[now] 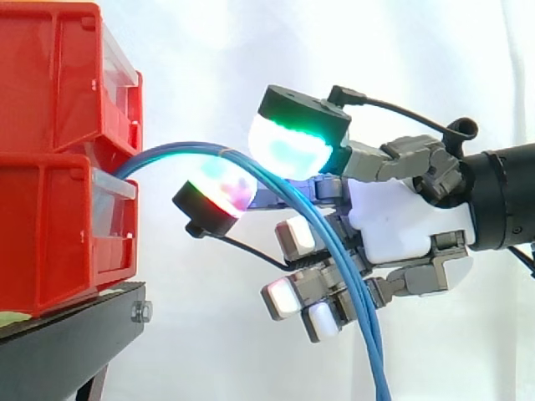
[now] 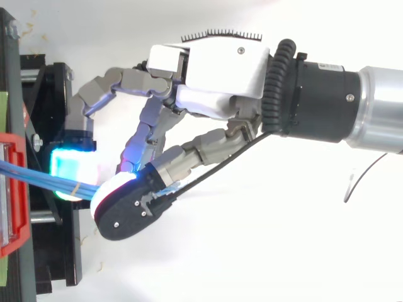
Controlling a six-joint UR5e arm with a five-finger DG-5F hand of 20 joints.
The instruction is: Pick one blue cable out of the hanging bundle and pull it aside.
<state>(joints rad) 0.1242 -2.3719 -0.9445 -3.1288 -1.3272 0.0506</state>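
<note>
Arcing out from the red bins (image 1: pixel 58 167) in the side view, the blue cables (image 1: pixel 372 342) pass between two glowing pads (image 1: pixel 288 146) of the hand (image 1: pixel 393 217), pinched there, then hang down. From above, the hand (image 2: pixel 220 69) clamps the cables (image 2: pixel 38 173) just beside the bins.

Side camera, close in, looks level across the work, red bins (image 1: pixel 58 159) at frame left. Overhead camera looks straight down, equally close. Both share the hand (image 1: pixel 393 221), blue cable bundle (image 1: pixel 378 359) and bins.
</note>
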